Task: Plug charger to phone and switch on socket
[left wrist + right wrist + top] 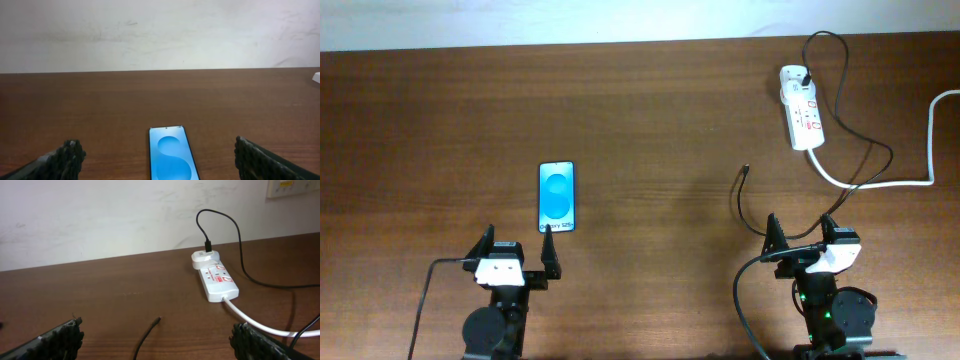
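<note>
While the left end effector [517,245] and right end effector [801,232] are gaping wide and empty, the phone [557,196] is lying just ahead of the left. The charger [156,322] tip is lying loose before the right, the wrist view cropping its cable.

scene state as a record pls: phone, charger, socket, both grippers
phone: flat on the table, screen up, just ahead of the left gripper
charger: black cable, one end in the adapter on the socket's far end; free tip lies on the table ahead of the right gripper, not in the phone
socket: far right of the table, white cord leading off right; switch state cannot be told
left gripper: open, empty
right gripper: open, empty
</note>
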